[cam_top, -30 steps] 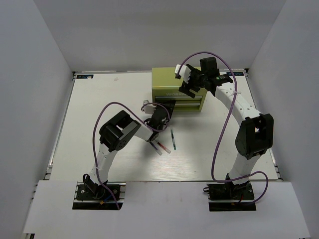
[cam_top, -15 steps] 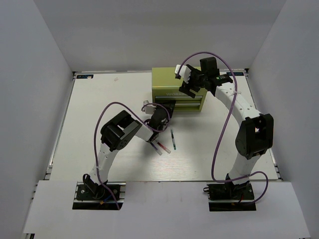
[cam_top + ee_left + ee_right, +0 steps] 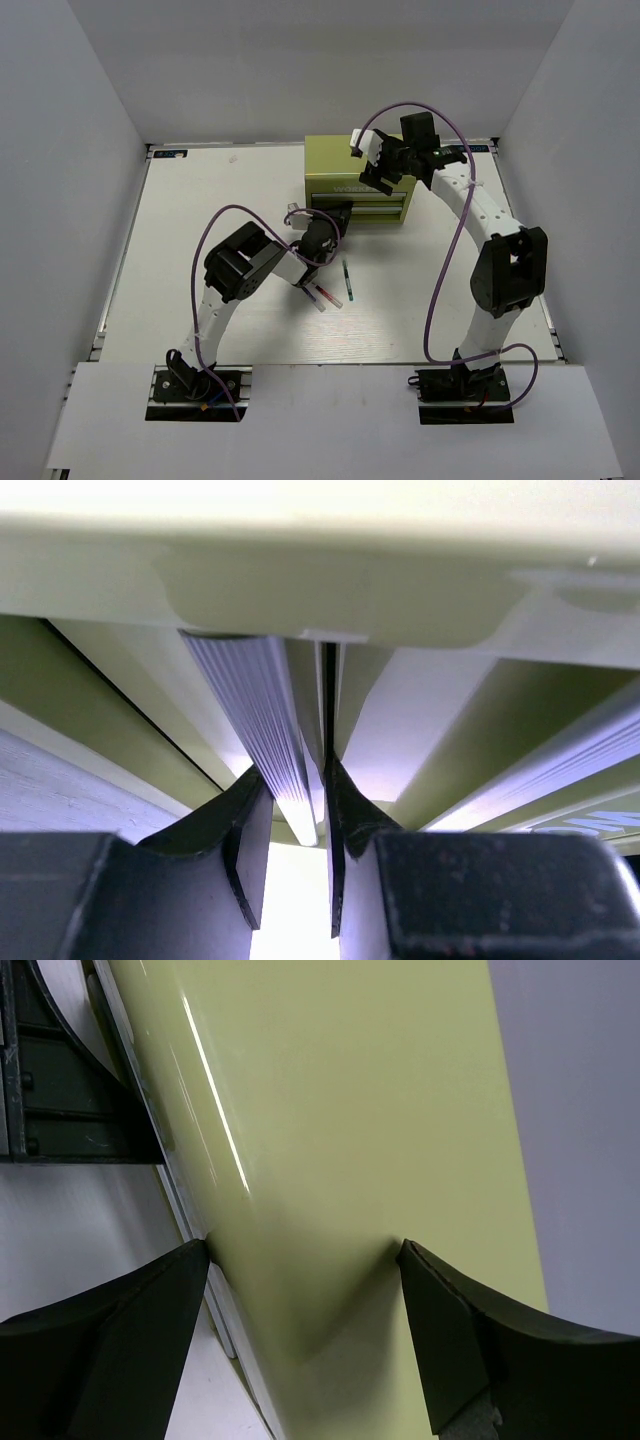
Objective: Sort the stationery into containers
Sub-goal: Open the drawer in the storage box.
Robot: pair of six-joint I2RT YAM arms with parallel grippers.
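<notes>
Opening a drawer, by judgement, before any sorting. Lying nearest, on the desk (image 3: pixel 200 220) just beside the left arm (image 3: pixel 245 265): red pen (image 3: pixel 323 294) and green pen (image 3: pixel 347 283), both apart from the chest (image 3: pixel 335 160); not making out other pens. Reaching low and forward with that arm, elbow bent, and pinching the thin drawer handle (image 3: pixel 262 720) in the left end effector (image 3: pixel 295 810), jaws narrow. Calling next, probably, for a straight level pull toward the bases. Farther back, arching the right arm (image 3: pixel 480 215) over the chest top, with the right end effector (image 3: pixel 303 1260) standing wide and holding nothing; likely bracing the chest against sliding, though not telling whether touching.
</notes>
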